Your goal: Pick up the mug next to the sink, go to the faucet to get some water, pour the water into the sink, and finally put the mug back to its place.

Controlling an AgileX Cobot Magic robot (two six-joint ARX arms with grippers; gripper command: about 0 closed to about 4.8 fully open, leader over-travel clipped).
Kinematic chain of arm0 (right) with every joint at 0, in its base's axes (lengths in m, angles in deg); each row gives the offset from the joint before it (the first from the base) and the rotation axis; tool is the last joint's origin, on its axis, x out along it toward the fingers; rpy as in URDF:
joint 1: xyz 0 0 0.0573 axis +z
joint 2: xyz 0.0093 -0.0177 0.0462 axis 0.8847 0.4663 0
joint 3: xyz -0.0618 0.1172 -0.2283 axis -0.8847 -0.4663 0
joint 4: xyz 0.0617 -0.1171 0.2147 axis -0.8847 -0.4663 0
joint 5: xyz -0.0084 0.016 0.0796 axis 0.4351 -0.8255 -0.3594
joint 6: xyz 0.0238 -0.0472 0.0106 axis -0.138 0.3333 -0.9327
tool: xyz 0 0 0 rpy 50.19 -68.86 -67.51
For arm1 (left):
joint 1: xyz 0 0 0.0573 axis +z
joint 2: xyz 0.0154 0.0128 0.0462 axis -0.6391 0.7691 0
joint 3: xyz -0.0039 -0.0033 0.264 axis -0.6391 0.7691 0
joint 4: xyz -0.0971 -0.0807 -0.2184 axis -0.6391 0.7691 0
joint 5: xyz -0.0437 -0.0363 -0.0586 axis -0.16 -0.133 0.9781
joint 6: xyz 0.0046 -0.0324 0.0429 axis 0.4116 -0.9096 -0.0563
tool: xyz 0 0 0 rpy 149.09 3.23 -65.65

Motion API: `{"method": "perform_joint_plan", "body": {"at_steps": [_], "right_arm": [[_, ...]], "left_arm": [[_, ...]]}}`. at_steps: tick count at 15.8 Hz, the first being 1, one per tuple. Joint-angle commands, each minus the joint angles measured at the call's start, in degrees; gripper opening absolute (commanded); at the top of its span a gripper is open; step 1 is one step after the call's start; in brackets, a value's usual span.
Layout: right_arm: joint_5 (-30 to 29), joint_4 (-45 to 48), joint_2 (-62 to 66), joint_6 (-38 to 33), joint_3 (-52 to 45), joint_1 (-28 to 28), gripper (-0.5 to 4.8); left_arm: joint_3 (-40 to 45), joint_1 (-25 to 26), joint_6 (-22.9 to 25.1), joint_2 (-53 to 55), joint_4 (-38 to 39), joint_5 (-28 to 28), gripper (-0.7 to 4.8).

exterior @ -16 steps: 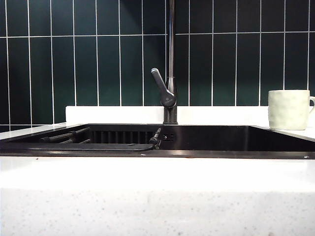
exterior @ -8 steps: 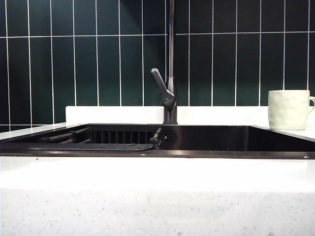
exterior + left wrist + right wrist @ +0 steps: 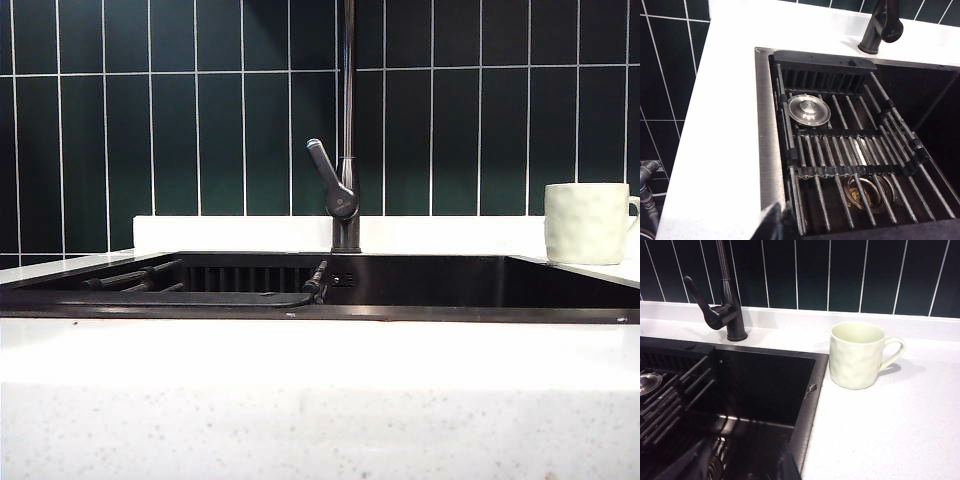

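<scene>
The pale dimpled mug (image 3: 587, 223) stands upright and empty on the white counter to the right of the black sink (image 3: 400, 313), handle pointing away from the basin. The dark faucet (image 3: 346, 190) rises behind the sink's middle, lever (image 3: 325, 168) tilted left. Neither gripper shows in the exterior view. In the right wrist view the mug (image 3: 857, 355) sits beyond the sink's corner, and my right gripper (image 3: 786, 467) is a dark blur low over the basin edge, shut and empty, well short of the mug. My left gripper (image 3: 782, 225) is shut and empty over the sink's left rim (image 3: 765, 125).
A black roll-up rack (image 3: 850, 145) of rods spans the left half of the basin. A steel drain plug (image 3: 808, 109) lies on it, and a brass strainer (image 3: 865, 192) shows beneath. White speckled countertop (image 3: 900, 430) surrounds the sink, with a dark tiled wall (image 3: 200, 120) behind.
</scene>
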Motion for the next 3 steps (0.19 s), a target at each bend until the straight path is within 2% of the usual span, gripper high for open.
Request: {"method": "perform_joint_plan", "body": {"at_steps": [1, 3], "right_arm": [[0.09, 0.79, -0.11, -0.15, 0.28, 0.02, 0.12], [0.09, 0.79, -0.11, -0.15, 0.28, 0.02, 0.12]], "left_arm": [[-0.13, 0.11, 0.00, 0.02, -0.68, -0.07, -0.06], [-0.13, 0.11, 0.02, 0.02, -0.68, -0.07, -0.06]]}}
